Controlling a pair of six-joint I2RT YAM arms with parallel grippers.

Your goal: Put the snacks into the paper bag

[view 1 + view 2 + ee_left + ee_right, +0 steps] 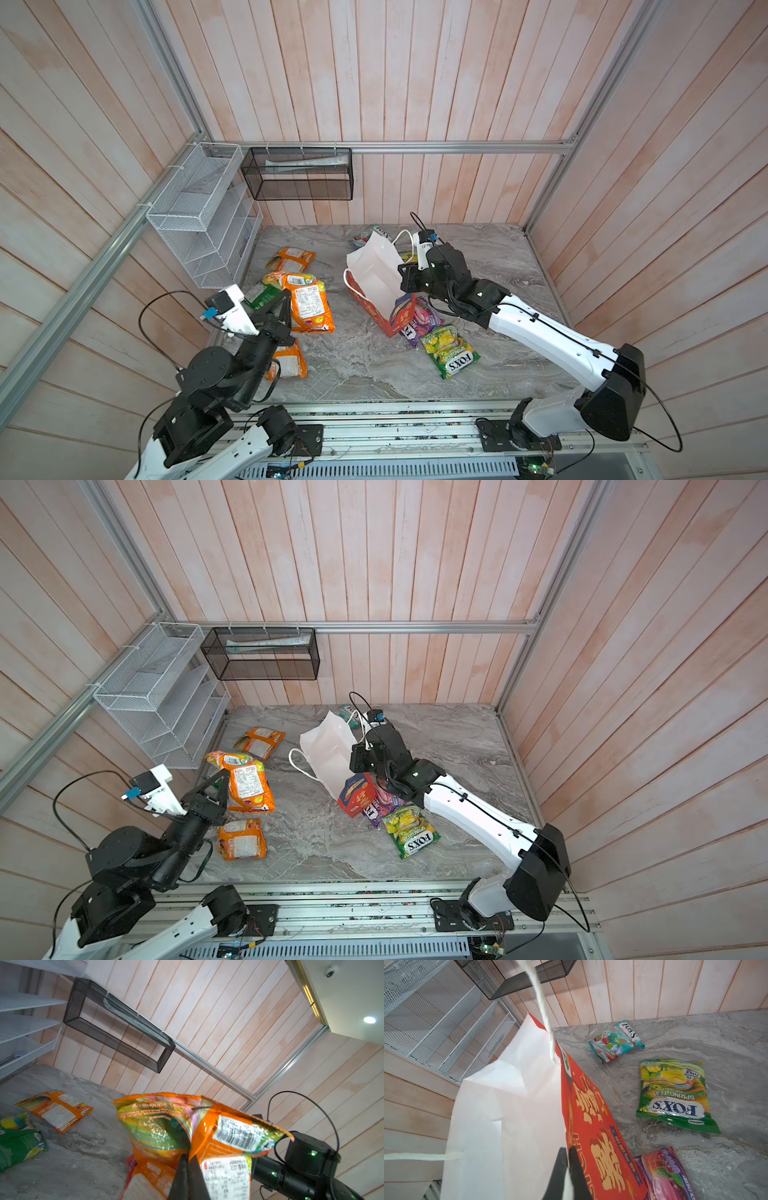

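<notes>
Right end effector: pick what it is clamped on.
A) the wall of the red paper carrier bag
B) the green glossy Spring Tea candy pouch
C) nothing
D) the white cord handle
A: in the right wrist view the right end effector is shut across the wall of the red paper carrier bag, one finger on the white inside, one on the red outside; the green glossy Spring Tea candy pouch lies apart.

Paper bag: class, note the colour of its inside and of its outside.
The paper bag is white inside, red outside; clearest in the right wrist view.
</notes>
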